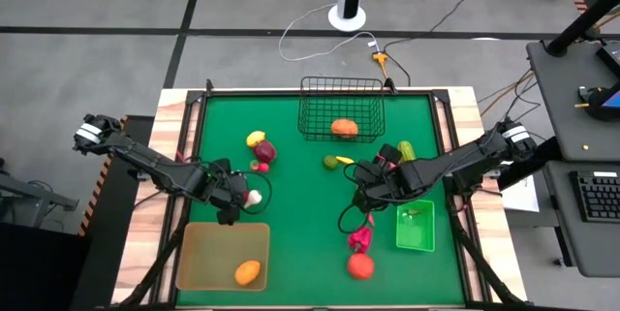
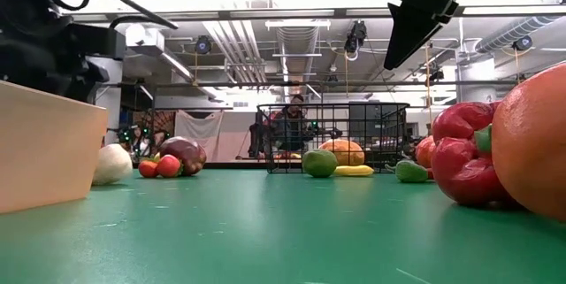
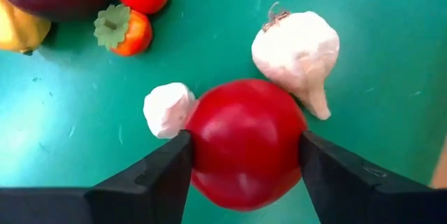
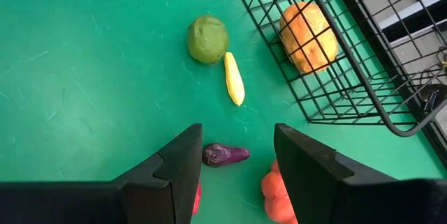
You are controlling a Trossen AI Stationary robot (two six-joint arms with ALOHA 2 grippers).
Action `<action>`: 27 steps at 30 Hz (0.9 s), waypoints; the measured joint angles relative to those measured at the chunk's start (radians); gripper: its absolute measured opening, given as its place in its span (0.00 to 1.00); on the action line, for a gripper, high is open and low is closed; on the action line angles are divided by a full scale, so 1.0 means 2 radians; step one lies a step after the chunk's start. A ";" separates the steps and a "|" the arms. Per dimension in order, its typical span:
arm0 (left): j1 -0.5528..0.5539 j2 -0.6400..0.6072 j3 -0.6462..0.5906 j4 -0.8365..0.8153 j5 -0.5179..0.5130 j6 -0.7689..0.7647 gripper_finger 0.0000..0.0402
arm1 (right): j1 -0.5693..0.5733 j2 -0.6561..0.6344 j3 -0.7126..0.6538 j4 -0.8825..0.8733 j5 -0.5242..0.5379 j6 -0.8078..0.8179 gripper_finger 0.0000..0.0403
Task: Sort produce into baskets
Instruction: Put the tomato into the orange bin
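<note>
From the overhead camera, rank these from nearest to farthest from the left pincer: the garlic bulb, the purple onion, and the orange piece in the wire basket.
Measured from the left pincer:
1. Garlic bulb, right beside it, toward the table's middle.
2. Purple onion, farther back on the mat.
3. Orange piece, inside the wire basket at the far edge.

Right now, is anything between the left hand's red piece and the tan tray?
Nothing visible. The left hand has its fingers against both sides of the red piece, beside the tan tray; the garlic lies on the mat away from the tray.
</note>
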 joint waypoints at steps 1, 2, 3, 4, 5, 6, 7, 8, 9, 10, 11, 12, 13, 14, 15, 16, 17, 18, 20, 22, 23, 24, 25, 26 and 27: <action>0.000 0.000 0.005 -0.001 0.000 0.000 0.55 | 0.000 0.000 0.000 0.000 0.000 -0.001 0.42; 0.000 0.000 0.010 -0.002 0.000 0.000 0.55 | 0.000 0.000 0.000 0.000 0.000 -0.001 0.42; 0.000 0.000 0.016 -0.004 0.000 0.000 0.55 | 0.000 0.000 0.000 0.000 0.000 -0.003 0.42; 0.000 0.000 0.023 -0.008 0.000 0.000 0.54 | 0.000 0.000 0.000 0.000 0.000 -0.004 0.42; 0.000 0.000 0.031 -0.016 0.000 0.000 0.54 | 0.000 0.000 0.000 0.000 0.000 -0.006 0.42; 0.000 0.000 0.039 -0.024 -0.001 0.000 0.54 | 0.000 0.000 0.000 0.000 0.000 -0.007 0.42; 0.000 0.000 0.049 -0.032 -0.002 0.000 0.53 | 0.000 0.000 0.000 0.000 0.000 -0.008 0.42; 0.000 0.000 0.059 -0.040 -0.002 -0.001 0.53 | 0.000 0.000 0.000 0.000 0.000 -0.009 0.42; 0.000 0.000 0.069 -0.049 -0.004 -0.002 0.52 | 0.000 0.000 0.000 0.000 0.000 -0.011 0.42; 0.000 0.000 0.080 -0.059 -0.005 -0.002 0.51 | 0.000 0.000 0.000 0.000 0.000 -0.013 0.42; 0.000 0.000 0.091 -0.068 -0.006 -0.002 0.49 | 0.000 0.000 0.000 0.000 0.000 -0.014 0.42; -0.001 0.000 0.101 -0.076 -0.006 -0.002 0.48 | 0.000 0.000 0.000 0.000 0.000 -0.014 0.42; -0.001 0.000 0.110 -0.081 -0.007 -0.002 0.46 | 0.000 0.000 0.000 0.000 0.000 -0.014 0.42; -0.001 0.000 0.118 -0.084 -0.006 -0.003 0.45 | 0.000 0.000 0.000 0.000 0.000 -0.014 0.42; -0.001 0.000 0.123 -0.087 -0.005 -0.004 0.43 | 0.000 0.000 0.000 0.000 0.000 -0.014 0.42; 0.000 0.000 0.127 -0.090 -0.003 -0.007 0.42 | 0.000 0.000 0.000 0.000 0.000 -0.014 0.42; -0.001 0.000 0.128 -0.091 -0.003 -0.011 0.41 | 0.000 0.000 0.000 0.000 0.000 -0.014 0.42; -0.001 0.000 0.129 -0.091 -0.001 -0.014 0.41 | 0.000 0.000 0.000 0.000 0.000 -0.014 0.42; -0.001 0.000 0.127 -0.091 0.014 -0.021 0.41 | 0.000 0.000 0.000 0.000 0.000 -0.016 0.42; -0.001 0.000 0.121 -0.092 0.025 -0.035 0.44 | 0.000 0.000 0.000 0.001 0.000 -0.017 0.42; -0.001 0.000 0.118 -0.091 0.025 -0.044 0.46 | 0.000 0.000 0.000 0.001 0.000 -0.018 0.42; -0.001 0.000 0.114 -0.092 0.025 -0.055 0.49 | 0.000 0.000 0.000 0.001 0.000 -0.019 0.42; -0.001 0.000 0.109 -0.092 0.025 -0.067 0.52 | 0.000 0.000 0.000 0.001 0.000 -0.019 0.42; -0.001 0.000 0.104 -0.092 0.025 -0.079 0.55 | 0.000 0.000 0.000 0.002 0.000 -0.019 0.42; -0.001 0.000 0.099 -0.092 0.023 -0.094 0.59 | 0.000 0.000 0.000 0.002 0.000 -0.019 0.42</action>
